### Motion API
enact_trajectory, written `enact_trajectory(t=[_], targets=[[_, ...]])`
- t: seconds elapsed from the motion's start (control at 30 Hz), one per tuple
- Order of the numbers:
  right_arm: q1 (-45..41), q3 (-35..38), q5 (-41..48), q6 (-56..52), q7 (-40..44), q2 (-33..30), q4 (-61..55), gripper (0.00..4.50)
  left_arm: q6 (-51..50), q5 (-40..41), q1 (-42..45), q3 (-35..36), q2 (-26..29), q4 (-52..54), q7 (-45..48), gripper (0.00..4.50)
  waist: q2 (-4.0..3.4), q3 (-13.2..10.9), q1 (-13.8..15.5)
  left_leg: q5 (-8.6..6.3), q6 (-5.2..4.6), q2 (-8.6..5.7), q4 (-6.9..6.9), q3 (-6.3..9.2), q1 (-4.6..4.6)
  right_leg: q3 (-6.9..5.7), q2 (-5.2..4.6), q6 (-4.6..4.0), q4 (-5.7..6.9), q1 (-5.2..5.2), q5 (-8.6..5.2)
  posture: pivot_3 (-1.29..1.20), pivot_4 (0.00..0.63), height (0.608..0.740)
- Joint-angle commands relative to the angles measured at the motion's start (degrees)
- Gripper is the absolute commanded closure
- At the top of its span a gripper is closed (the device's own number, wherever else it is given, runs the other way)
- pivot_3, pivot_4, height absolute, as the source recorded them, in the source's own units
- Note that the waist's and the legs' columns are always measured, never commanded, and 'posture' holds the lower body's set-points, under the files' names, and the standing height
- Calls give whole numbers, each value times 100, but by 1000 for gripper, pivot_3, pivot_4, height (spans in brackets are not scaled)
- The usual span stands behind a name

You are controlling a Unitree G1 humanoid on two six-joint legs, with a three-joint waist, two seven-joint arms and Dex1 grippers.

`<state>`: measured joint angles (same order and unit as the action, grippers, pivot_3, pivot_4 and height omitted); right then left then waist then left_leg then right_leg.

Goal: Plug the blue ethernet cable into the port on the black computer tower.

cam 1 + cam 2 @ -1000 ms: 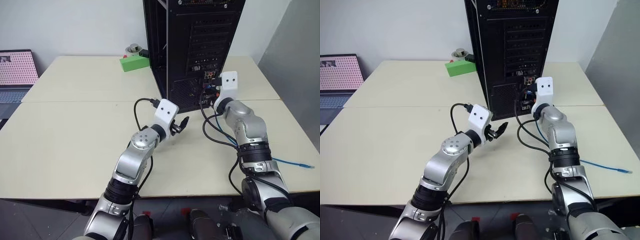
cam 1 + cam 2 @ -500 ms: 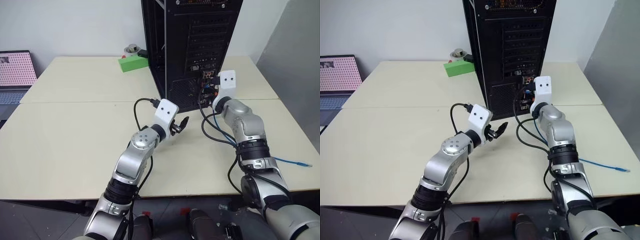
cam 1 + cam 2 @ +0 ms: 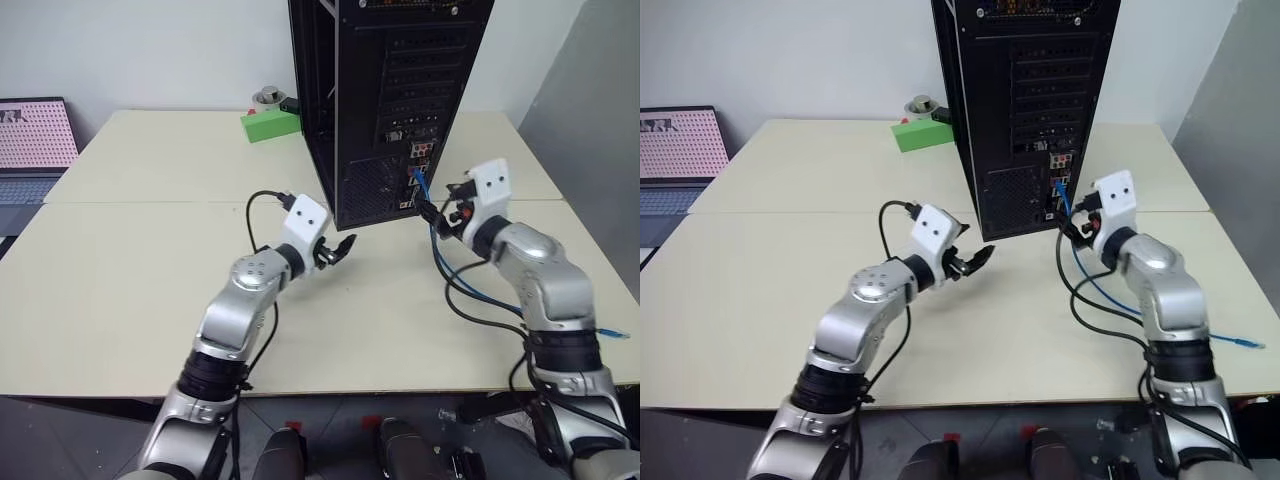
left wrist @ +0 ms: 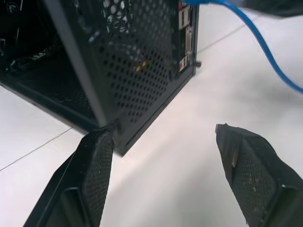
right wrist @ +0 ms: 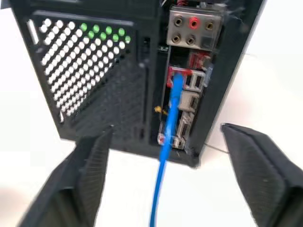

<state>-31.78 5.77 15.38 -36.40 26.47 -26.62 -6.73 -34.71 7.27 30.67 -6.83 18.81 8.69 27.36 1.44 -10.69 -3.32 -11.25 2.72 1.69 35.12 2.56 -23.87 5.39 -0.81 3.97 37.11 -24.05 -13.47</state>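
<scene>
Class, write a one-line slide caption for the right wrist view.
Blue ethernet cable plugged into a port on the black computer tower, seen between the open right pincer.

Tower (image 3: 385, 90): matt black sheet metal, its rear panel perforated with fine mesh and ribbed by slot covers. Cable (image 5: 169, 127): smooth, glossy blue plastic sheath. Table (image 3: 120, 290): smooth, matt cream laminate. Gripper fingers (image 4: 97, 165): matt black plastic with finely dimpled pads. Box (image 3: 270, 125): matt green plastic.
</scene>
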Motion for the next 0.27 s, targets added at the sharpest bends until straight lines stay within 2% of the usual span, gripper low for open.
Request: enact_trajectory(t=[0.03,0.27], targets=[[393,513,594,-9,642,-481,-832,14,43,255,108,168,402,239,517,956,0,0,5,0,0,0,0,1,1,-2,0,3,1,1,-2,0,150,740],[769,984,1292,-166,1135,-925,-1273,14,57,686,158,494,904,181,1143,956,0,0,-1,0,0,1,0,0,4,-1,1,5,1,1,-4,0,150,740]])
